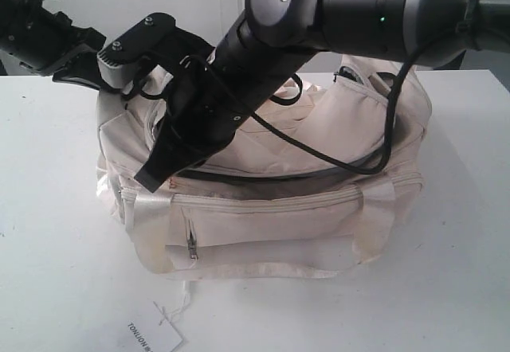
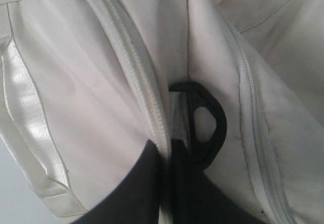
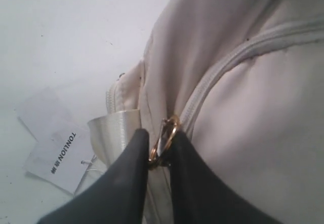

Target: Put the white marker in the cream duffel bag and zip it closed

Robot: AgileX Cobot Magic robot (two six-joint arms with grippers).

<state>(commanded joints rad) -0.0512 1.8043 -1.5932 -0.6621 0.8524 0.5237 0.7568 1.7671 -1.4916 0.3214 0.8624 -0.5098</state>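
The cream duffel bag (image 1: pixel 319 129) sat on the white table (image 1: pixel 56 232), with both arms at one end of the bag. The right gripper (image 3: pixel 161 150) was closed on the gold ring pull (image 3: pixel 170 128) of the bag's curved zip (image 3: pixel 223 64), its two fingers pinching the ring from either side. This hold suited drawing the slider along the track. The left gripper (image 2: pixel 164 149) was clamped on a fold of the bag's fabric just beside the black strap ring (image 2: pixel 218 127), at the same end of the bag. It probably served as an anchor, so that the soft fabric would stay taut and the bag would not slide while the zip was pulled. A dark gap along the bag's upper front suggested that the opening was not yet fully closed. The white marker was visible in no view; judging from the zipping grip, it probably lay inside the bag already. A paper tag (image 1: pixel 155 338) lay on the table in front of the bag, tied to it by string.
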